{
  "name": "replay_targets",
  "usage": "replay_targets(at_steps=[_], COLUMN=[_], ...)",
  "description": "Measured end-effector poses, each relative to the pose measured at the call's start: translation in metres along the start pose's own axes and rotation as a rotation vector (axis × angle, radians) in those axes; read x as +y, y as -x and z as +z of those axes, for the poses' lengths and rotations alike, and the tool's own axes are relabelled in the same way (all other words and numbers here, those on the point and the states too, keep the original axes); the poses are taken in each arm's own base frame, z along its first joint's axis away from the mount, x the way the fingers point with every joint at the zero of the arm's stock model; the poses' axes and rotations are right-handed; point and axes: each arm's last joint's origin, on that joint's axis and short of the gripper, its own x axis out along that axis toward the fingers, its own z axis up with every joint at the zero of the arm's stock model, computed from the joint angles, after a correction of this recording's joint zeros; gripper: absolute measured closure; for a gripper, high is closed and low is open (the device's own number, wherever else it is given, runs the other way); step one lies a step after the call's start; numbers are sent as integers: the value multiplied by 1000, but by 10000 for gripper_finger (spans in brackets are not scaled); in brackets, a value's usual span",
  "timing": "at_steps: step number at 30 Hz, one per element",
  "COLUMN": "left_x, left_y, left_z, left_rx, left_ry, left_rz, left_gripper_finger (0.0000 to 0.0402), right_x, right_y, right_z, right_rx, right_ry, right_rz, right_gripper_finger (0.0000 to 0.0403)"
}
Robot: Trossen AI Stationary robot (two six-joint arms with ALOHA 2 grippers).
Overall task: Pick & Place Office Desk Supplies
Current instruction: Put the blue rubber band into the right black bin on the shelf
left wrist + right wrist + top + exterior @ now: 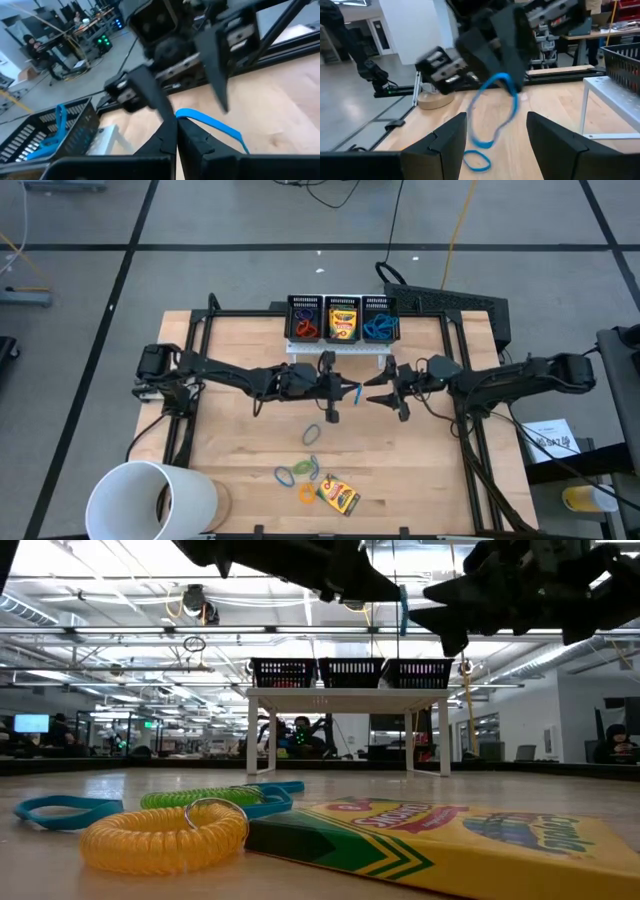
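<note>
My left gripper (340, 392) is over the table's middle, shut on a blue rubber band (352, 393), which also shows in the low view as the band (403, 608) high above the table. My right gripper (378, 395) faces it from the right, open, with its fingertips just short of the hanging loop (495, 112). Near the table's front lie a crayon box (338, 495), an orange band (306, 494), a blue-and-green pair (290, 475) and one more band (312, 436). My left gripper (176, 131) pinches the blue band between its two shut fingers at one end of the loop (187, 114). The fingers come about level from the table's left. The rest of the loop (492, 135) hangs slack below them, lifted clear of the table.
Three black mesh bins stand on a white shelf (340, 346) at the far edge: one with red and purple bands (305, 322), one with a crayon box (342, 320), one with blue bands (378, 326). A large white cup (150, 500) lies at the near left corner.
</note>
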Motion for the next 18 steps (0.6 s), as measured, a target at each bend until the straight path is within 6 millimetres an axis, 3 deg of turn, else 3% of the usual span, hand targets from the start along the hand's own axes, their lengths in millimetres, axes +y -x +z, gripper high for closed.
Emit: replay_targets(at_steps=[6, 18], left_x=[-2, 0], left_y=[1, 0], left_z=[2, -2], left_rx=[-7, 20], left_ry=[2, -3], left_rz=[-8, -6], left_gripper_finger=[397, 398], right_x=[-4, -3], right_y=[-10, -18], right_z=[-10, -15], right_rx=[4, -12], right_ry=[-12, -71], right_rz=[-1, 93], right_gripper_finger=[202, 141])
